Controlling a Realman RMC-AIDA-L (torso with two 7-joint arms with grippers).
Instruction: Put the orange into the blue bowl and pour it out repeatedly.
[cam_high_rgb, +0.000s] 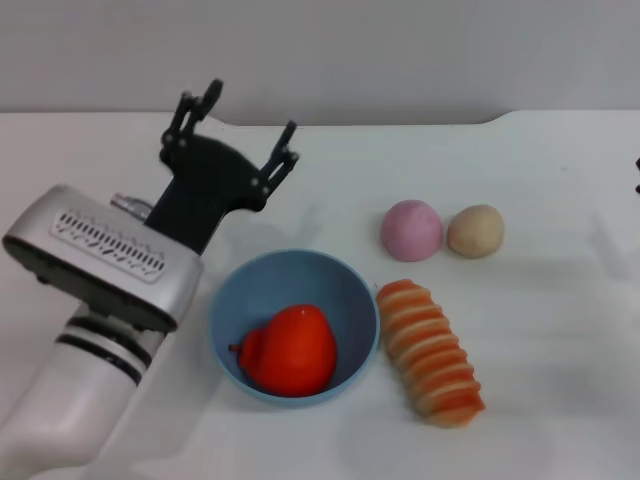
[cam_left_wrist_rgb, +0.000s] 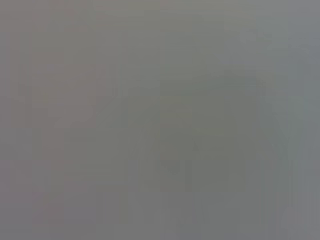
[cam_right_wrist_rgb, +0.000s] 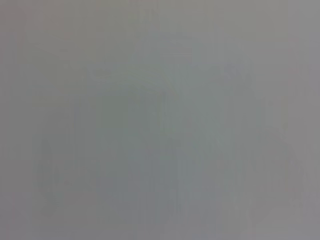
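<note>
The glossy red-orange orange (cam_high_rgb: 293, 350) lies inside the light-blue bowl (cam_high_rgb: 245, 285), which stands upright on the white table near the front centre in the head view. My left gripper (cam_high_rgb: 243, 125) hovers beyond the bowl's far left side, open, with nothing between its black fingers. It is apart from both bowl and orange. The right gripper is out of view, apart from a dark speck at the right edge (cam_high_rgb: 637, 175). Both wrist views show only a plain grey blur.
A ridged orange-and-cream bread-like piece (cam_high_rgb: 432, 352) lies just right of the bowl. Behind it sit a pink ball (cam_high_rgb: 411, 230) and a tan ball (cam_high_rgb: 475, 231). The white table (cam_high_rgb: 540, 160) ends at a grey wall.
</note>
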